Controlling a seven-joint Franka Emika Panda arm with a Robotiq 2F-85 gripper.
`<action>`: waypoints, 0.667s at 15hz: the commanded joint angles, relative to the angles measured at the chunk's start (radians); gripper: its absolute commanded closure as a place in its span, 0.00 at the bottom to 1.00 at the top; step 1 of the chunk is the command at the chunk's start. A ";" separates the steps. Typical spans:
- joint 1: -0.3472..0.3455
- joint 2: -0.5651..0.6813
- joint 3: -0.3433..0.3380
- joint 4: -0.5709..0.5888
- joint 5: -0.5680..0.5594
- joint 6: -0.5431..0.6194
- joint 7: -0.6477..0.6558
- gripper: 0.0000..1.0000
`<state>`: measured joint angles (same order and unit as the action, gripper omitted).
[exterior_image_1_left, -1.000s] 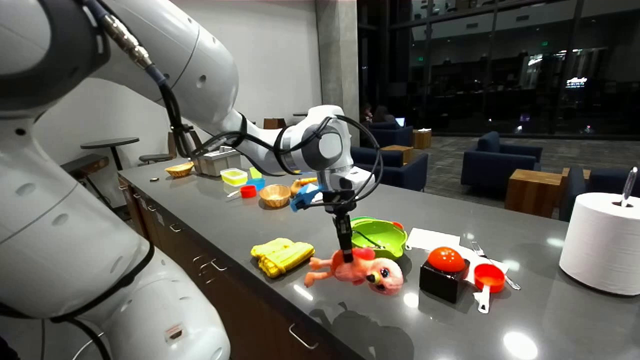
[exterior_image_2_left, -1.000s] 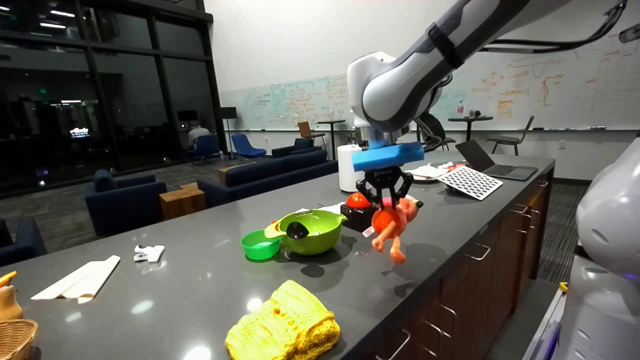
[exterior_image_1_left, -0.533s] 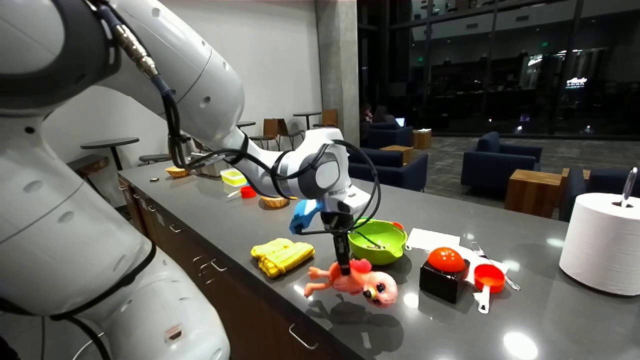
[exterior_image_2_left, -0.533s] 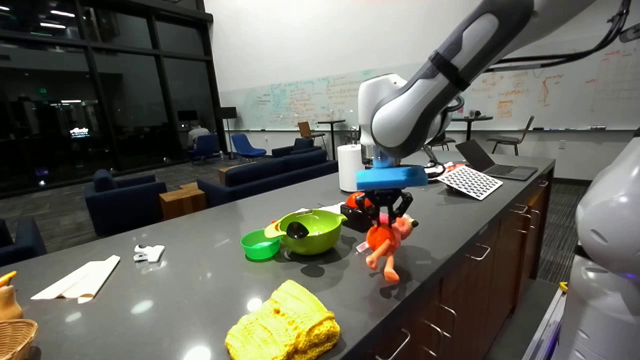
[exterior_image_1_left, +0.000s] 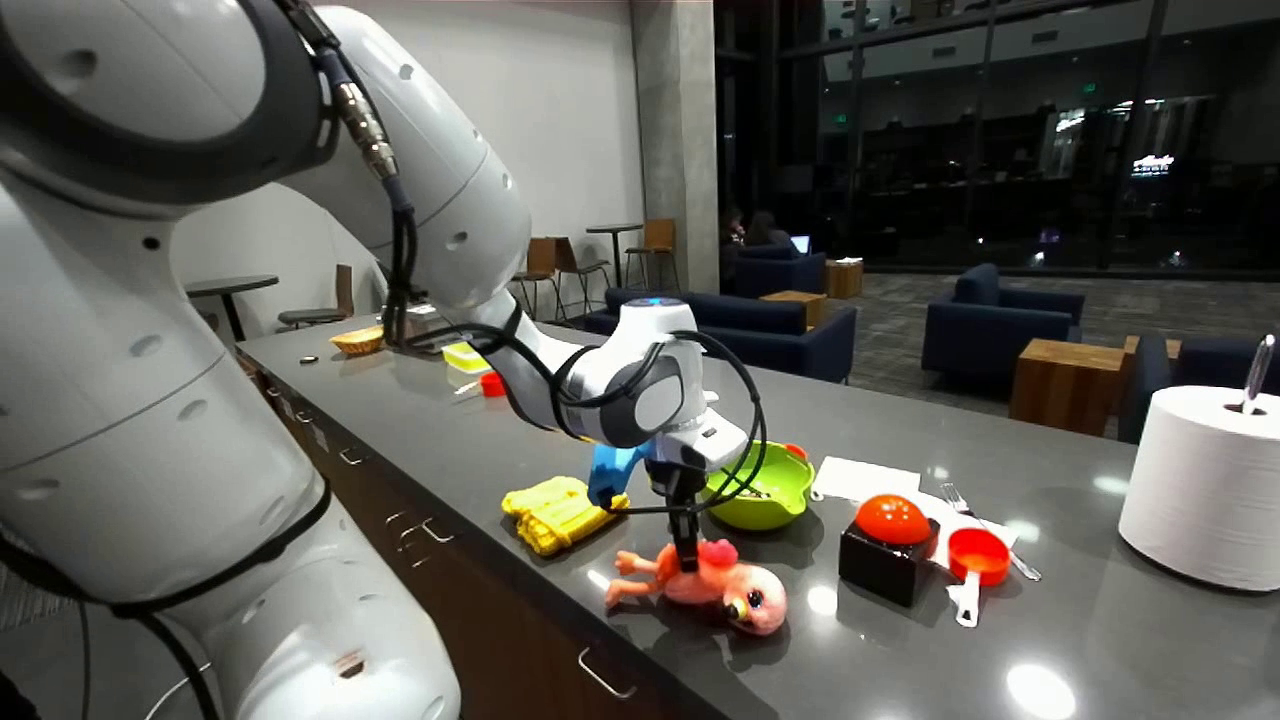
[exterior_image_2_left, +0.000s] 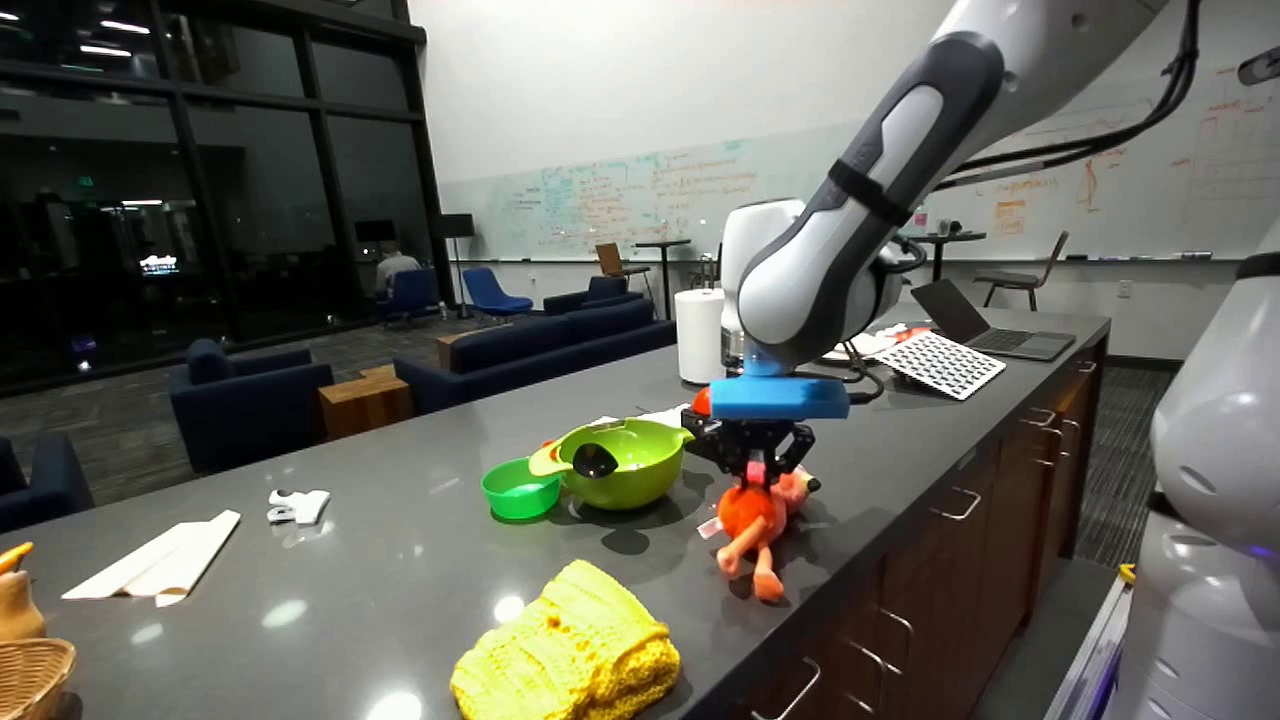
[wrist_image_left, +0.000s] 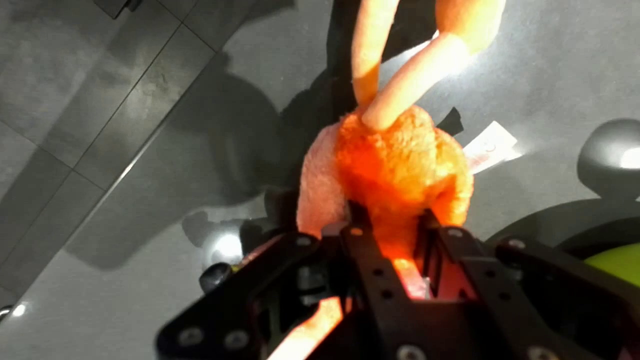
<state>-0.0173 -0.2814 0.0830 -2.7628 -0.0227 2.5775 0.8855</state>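
Observation:
My gripper is shut on a pink-orange plush toy, its black fingers squeezing the body. In both exterior views the toy lies sideways, very low over the grey counter; whether it touches the surface I cannot tell. Its big-eyed head points away from the legs. From the wrist view, the orange body of the plush toy bulges between and beyond the fingers, legs toward the top, a white tag at its side. The fingertips are partly sunk in the fur. A lime-green bowl with a black spoon stands close beside the gripper.
Near the toy lies a folded yellow cloth. A black box with an orange dome, a red measuring cup and a paper towel roll stand farther along. A green cup adjoins the bowl. The counter's edge with drawers runs close by.
My gripper has come down steadily with the plush toy in its grasp, bringing it from above the counter to just over or onto the surface. The other objects have stayed put.

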 joint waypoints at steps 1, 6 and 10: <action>0.005 0.037 0.006 -0.001 0.044 0.041 -0.052 0.48; 0.000 0.037 0.029 0.032 0.003 -0.003 -0.046 0.15; -0.011 0.019 0.062 0.077 -0.062 -0.073 -0.013 0.00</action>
<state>-0.0124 -0.2394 0.1175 -2.7192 -0.0389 2.5694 0.8520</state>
